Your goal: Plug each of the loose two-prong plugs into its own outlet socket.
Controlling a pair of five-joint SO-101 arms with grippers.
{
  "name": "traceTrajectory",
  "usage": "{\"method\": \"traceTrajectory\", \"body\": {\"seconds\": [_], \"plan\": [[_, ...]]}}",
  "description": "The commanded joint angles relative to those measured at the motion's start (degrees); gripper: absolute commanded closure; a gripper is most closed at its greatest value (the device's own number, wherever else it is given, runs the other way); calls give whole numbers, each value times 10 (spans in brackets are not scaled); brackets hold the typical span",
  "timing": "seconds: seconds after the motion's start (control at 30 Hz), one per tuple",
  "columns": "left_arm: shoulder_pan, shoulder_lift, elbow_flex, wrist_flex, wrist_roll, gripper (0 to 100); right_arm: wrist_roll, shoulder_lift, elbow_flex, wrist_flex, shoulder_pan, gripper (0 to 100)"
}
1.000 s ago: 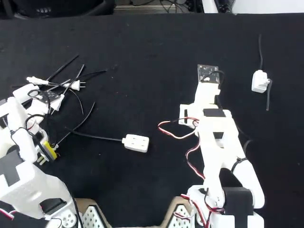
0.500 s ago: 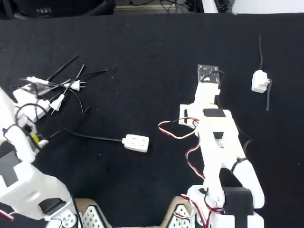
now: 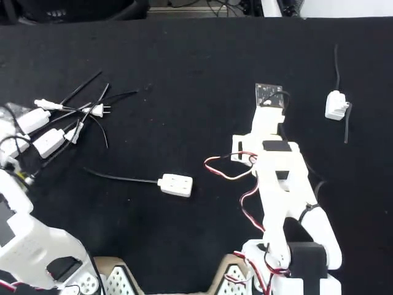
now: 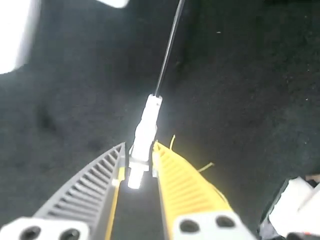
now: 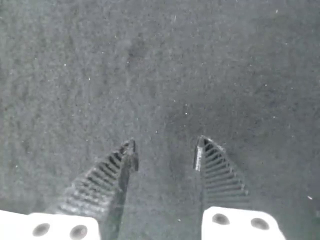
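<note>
Judged barely begun: one white plug [image 4: 147, 122] clamped in left hand [image 4: 140, 150] toward 8 o'clock of surface [image 3: 196, 61], loose plugs [image 3: 98, 110] heaped at 9 o'clock, outlet socket [image 3: 175, 185] near 7 o'clock unfilled and second socket [image 3: 335, 105] at 2 o'clock filled, right hand [image 5: 165, 150] released, empty.

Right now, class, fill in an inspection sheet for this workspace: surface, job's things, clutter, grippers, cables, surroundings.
Surface: black cloth table.
Job's things: white outlet socket mid-table; white cabled block, likely another socket, past the right arm; loose two-prong plug in a tangle beside the left arm, with two white blocks.
Clutter: nothing seen.
Grippers: left gripper shut on a white plug; right gripper open over bare cloth.
Cables: black cable trails from the middle socket; red and white wires on the right arm.
Surroundings: dark gear beyond the table's far edge.
</note>
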Motion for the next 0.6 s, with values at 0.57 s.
{"method": "traceTrajectory", "body": {"seconds": [0.57], "plan": [[14,-4,94,-94,7,793,-2,-20,-24,-11,11,812]]}}
